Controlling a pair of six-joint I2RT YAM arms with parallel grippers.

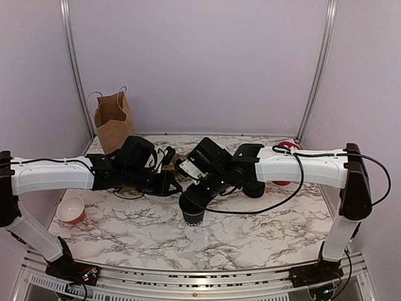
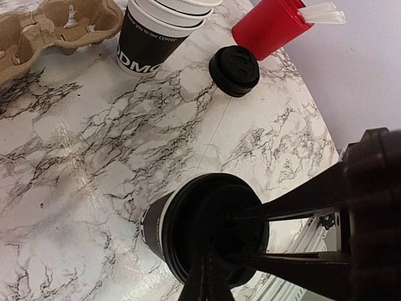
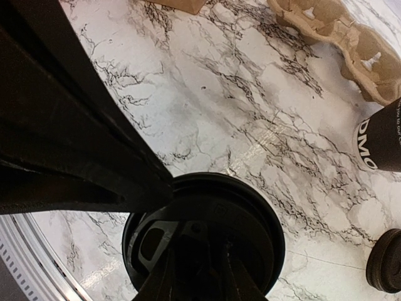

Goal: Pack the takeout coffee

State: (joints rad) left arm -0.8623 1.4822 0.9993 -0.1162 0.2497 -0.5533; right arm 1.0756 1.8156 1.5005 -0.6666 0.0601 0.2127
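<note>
Left gripper (image 2: 210, 273) and right gripper (image 3: 197, 251) both crowd the coffee (image 1: 193, 213) lid (image 3: 250, 219), the left shut and the right partly open, so an off-centre shove could tip it.

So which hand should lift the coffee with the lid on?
Probably the right hand: from above it sits directly over the takeout coffee, while the left hand is at the lid's edge.

We've got the takeout coffee (image 1: 192, 212) upright mid-counter (image 1: 125, 232), a black cup with white lettering and its black lid on.
</note>
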